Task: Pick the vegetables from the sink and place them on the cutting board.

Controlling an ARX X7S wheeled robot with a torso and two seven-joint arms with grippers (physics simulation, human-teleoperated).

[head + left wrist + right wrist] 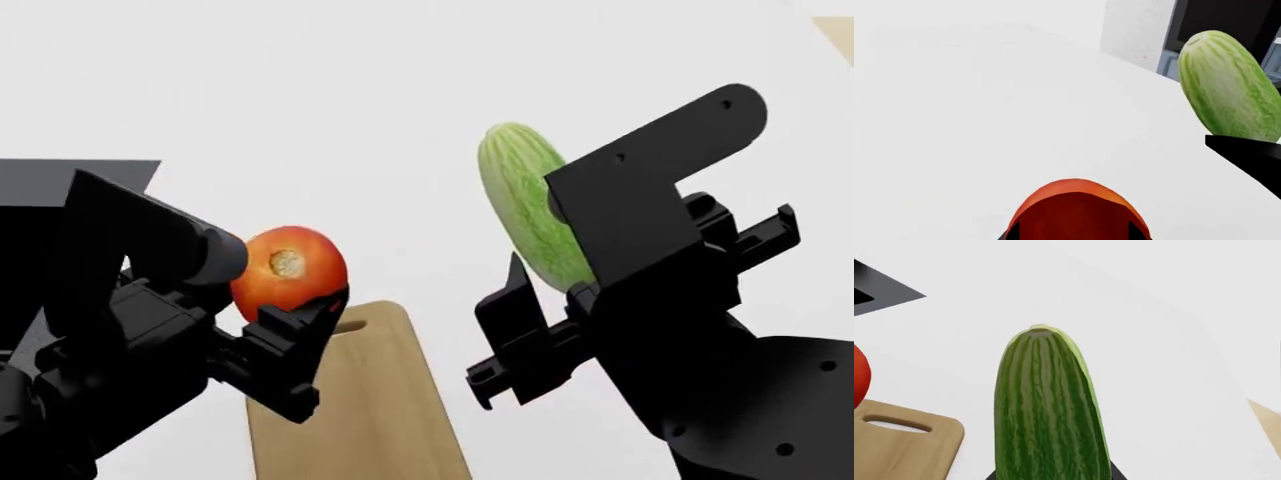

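My left gripper (287, 300) is shut on the red tomato (287, 270), its pale stem scar facing the head camera, held by the far end of the tan cutting board (360, 410). The tomato fills the lower part of the left wrist view (1077, 212). My right gripper (541, 270) is shut on the light-green cucumber (527, 200), held upright in the air to the right of the board. The cucumber shows in the right wrist view (1044, 410) and in the left wrist view (1231, 85). The board's handle end shows in the right wrist view (901, 450). A black corner of the sink (881, 290) shows there.
The white countertop (400, 100) spreads all round the board. A tan edge (838, 35) shows at the far right. A grey wall panel and dark cabinet (1167, 35) stand beyond the counter in the left wrist view.
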